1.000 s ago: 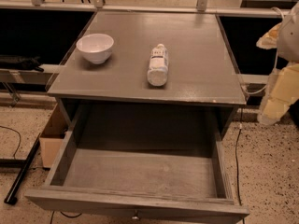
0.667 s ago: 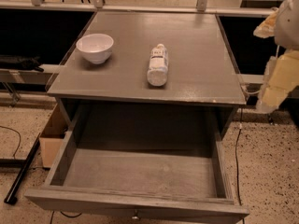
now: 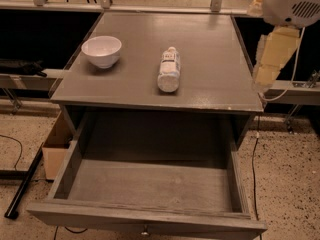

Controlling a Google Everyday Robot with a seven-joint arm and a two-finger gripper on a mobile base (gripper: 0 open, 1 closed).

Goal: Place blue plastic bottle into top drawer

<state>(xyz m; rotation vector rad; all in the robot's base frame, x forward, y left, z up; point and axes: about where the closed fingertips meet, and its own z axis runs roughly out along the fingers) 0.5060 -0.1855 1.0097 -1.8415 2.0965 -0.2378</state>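
While blue plastic bottle [image 3: 169,70] lies on tabletop [image 3: 212,44], top drawer [image 3: 150,186] open, tool [image 3: 267,66] off right edge, fully open

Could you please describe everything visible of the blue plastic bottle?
The blue plastic bottle is translucent pale bluish-white, with a white cap and a white, dark-printed label. It lies on its side on the grey tabletop, cap pointing away from the camera, apart from the white bowl, untouched. The end effector hangs beyond the tabletop's right edge.

Weathered grey wood with a dull sheen on table [image 3: 212,59] and drawer [image 3: 150,186] — glossy white bowl [image 3: 101,50], translucent plastic bottle [image 3: 169,70], smooth cream gripper [image 3: 265,74] at two o'clock.
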